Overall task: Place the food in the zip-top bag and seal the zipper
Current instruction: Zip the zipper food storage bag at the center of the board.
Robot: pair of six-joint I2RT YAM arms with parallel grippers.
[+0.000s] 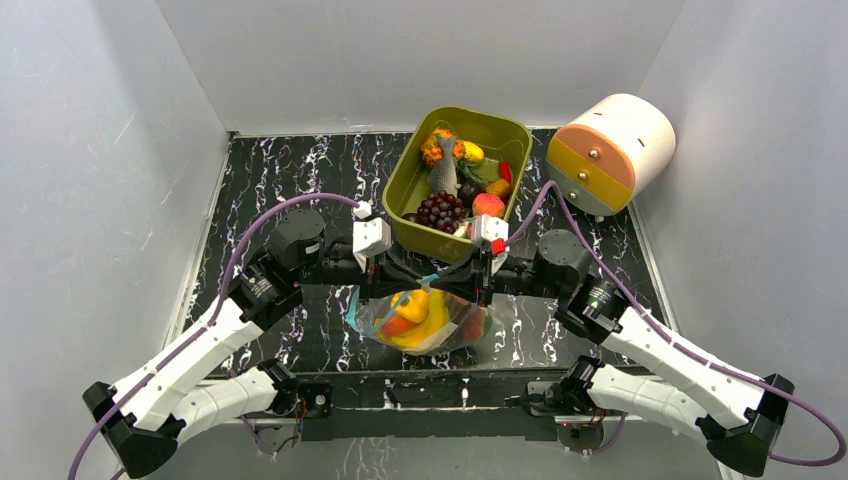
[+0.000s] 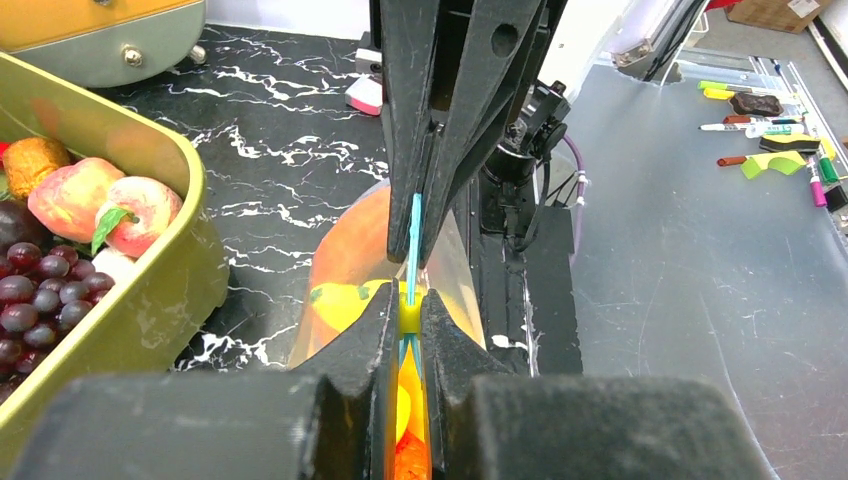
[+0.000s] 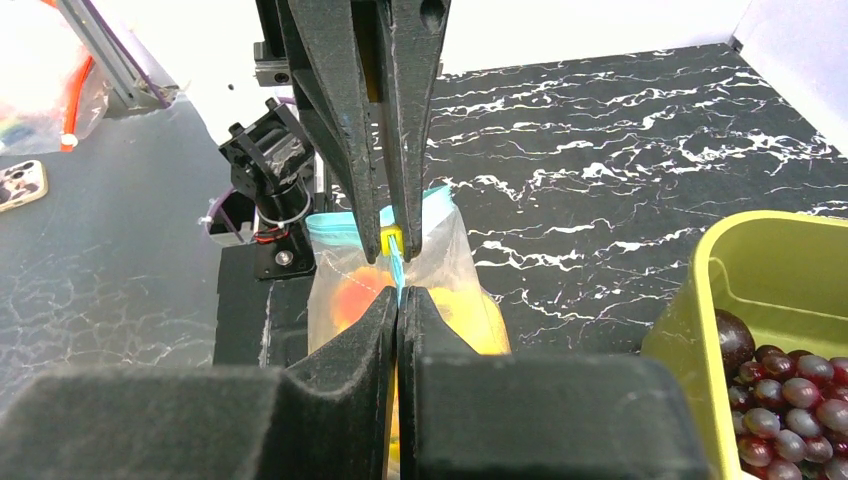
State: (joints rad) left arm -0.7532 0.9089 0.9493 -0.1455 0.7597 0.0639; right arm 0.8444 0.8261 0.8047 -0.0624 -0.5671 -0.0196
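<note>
Near the front edge of the table [image 1: 290, 170], just short of the tub [image 1: 397, 190], the bag [image 1: 470, 325] hangs by its blue zipper [image 2: 413, 235] between the two claws. Cannot tell whether its belly rests on the tabletop.

Food [image 1: 418, 312] inside the bag: yellow and orange pieces show through the plastic.

Left claw [image 2: 408, 308]: pressed together on a small yellow tab [image 3: 390, 240] riding on the zipper. Right claw [image 3: 398, 298]: pinched tight on the zipper strip itself, just beside the left, tips nearly touching.

Tub holds grapes [image 1: 440, 210], peaches and other toy pieces.

Step, as judged: sealing, with loading seemingly over for this bag. How much of the mouth is closed: cannot tell.

Next move, as I read it: the right claw anchors the strip and the left draws the tab along it. The strip needs to stay taut and level so neither grip slips off.
</note>
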